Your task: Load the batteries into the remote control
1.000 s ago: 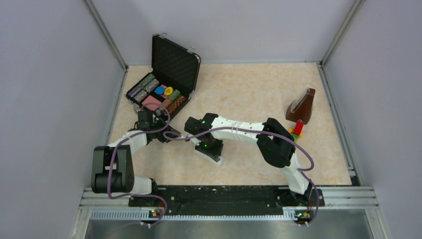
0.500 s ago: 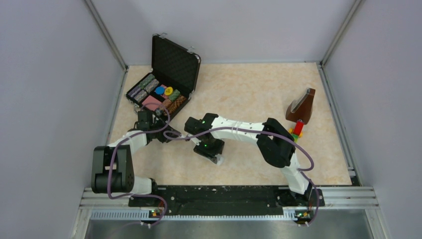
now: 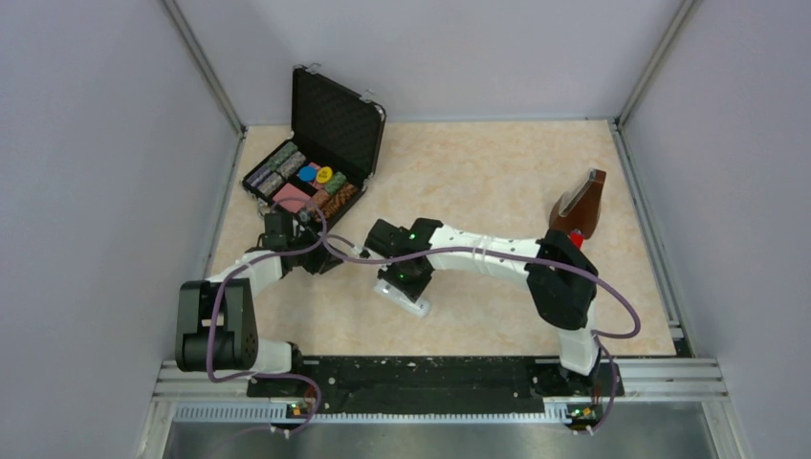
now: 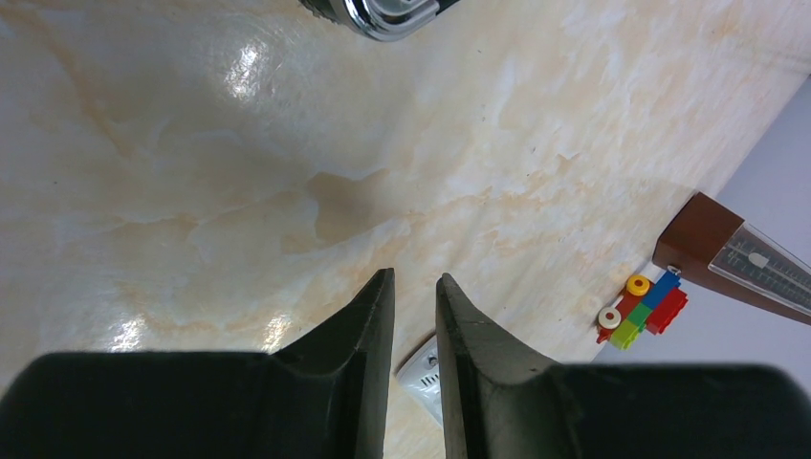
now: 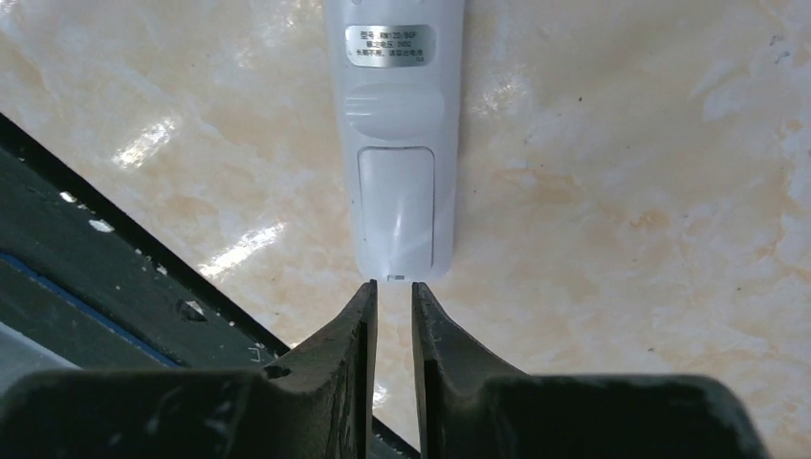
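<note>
Right gripper (image 5: 392,285): black fingers narrowly parted, empty, tips at the near end of the slim white-grey plastic remote control (image 5: 402,143).
Remote control: back up, flat on the beige marble table (image 5: 622,191), frame centre in the top view.
Left gripper (image 4: 413,277): narrowly parted, empty, above the table.
Upper left: open black chip case (image 3: 330,134).

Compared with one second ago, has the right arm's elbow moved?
Yes. The right arm's elbow shifted rightward, toward the right wall, and now sits below the brown metronome.
</note>
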### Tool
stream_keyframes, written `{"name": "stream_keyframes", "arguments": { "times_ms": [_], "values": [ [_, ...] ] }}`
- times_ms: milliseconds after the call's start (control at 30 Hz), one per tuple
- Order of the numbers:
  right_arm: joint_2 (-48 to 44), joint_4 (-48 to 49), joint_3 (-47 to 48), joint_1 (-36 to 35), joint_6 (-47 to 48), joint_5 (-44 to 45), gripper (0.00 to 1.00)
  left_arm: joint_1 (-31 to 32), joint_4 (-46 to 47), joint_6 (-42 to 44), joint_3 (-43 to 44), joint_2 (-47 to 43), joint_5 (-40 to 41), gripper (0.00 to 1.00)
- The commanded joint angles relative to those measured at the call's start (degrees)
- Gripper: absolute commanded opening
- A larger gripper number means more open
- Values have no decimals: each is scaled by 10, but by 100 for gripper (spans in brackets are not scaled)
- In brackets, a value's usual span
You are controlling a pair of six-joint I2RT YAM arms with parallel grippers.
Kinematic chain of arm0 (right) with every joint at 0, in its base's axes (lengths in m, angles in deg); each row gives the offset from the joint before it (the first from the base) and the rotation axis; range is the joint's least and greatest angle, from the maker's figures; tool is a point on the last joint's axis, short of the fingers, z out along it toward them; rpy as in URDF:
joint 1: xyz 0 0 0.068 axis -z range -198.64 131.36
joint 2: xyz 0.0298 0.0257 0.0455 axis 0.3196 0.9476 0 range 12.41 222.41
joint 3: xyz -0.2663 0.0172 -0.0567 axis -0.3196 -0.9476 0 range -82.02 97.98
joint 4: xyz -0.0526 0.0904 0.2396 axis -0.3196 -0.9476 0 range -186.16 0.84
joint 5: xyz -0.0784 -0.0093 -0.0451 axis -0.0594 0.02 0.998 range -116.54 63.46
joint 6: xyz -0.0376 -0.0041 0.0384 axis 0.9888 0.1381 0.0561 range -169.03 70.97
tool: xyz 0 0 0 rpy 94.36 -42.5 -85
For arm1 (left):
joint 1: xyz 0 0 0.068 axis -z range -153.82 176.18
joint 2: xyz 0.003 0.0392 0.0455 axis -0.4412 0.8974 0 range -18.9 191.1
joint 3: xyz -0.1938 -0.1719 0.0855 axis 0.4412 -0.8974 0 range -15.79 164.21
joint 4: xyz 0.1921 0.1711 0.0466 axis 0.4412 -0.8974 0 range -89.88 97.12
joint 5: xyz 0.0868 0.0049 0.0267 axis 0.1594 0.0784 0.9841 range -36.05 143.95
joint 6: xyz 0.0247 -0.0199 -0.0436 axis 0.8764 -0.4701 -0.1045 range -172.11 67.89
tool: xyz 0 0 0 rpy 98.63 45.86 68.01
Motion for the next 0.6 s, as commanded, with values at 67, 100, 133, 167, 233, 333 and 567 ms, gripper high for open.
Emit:
{"name": "stream_keyframes", "arguments": {
  "times_ms": [67, 100, 133, 167, 233, 333, 567],
  "values": [
    [-51, 113, -76, -11, -17, 36, 16, -3, 14, 13, 6, -14, -5, 27],
    [-56, 128, -88, -11, -21, 35, 16, -3, 14, 13, 7, -13, -5, 27],
    [-59, 138, -98, -11, -22, 32, 16, -3, 14, 13, 6, -13, -5, 27],
    [-60, 144, -104, -11, -24, 35, 15, -3, 14, 13, 7, -12, -5, 27],
    [-59, 155, -115, -11, -25, 40, 15, -3, 13, 14, 6, -12, -4, 27],
    [-53, 167, -120, -11, -25, 50, 13, -3, 13, 13, 8, -9, -4, 27],
    [-42, 175, -123, -12, -13, 52, 12, -3, 14, 13, 10, -7, -5, 27]
  ]
}}
